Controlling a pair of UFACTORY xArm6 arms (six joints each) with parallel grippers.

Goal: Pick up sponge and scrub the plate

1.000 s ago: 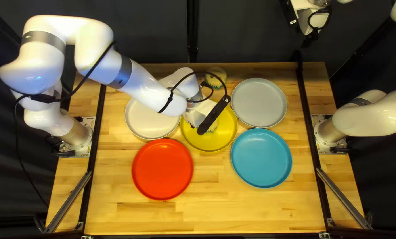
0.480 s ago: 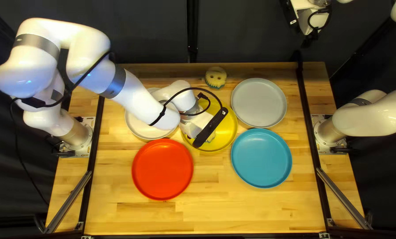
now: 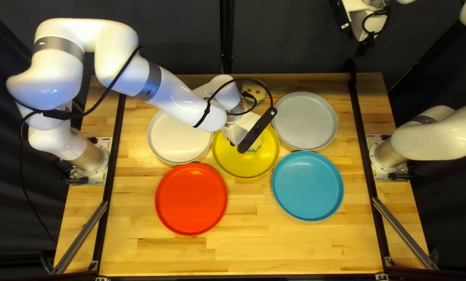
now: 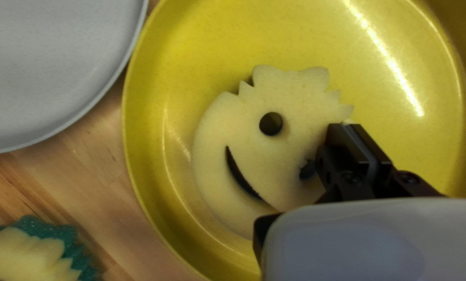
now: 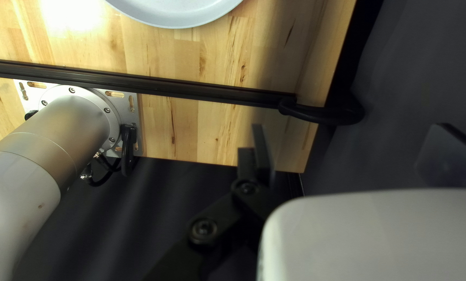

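Has swept the sponge (image 4: pixel 277 161), pinched in the left claw (image 4: pixel 349 127), toward the far side of the yellow plate (image 4: pixel 165 62), likely mid-scrub, with right claw (image 5: pixel 350 126) wide.

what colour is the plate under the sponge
Yellow; the plate shows best in the left wrist view, around the pale sponge.

Versus previous frame: my left end effector (image 3: pixel 240 127) and sponge (image 3: pixel 259 143) shifted toward the desk's (image 3: pixel 191 257) far edge; arm cable (image 3: pixel 252 79) now crosses the second sponge (image 3: pixel 260 94).
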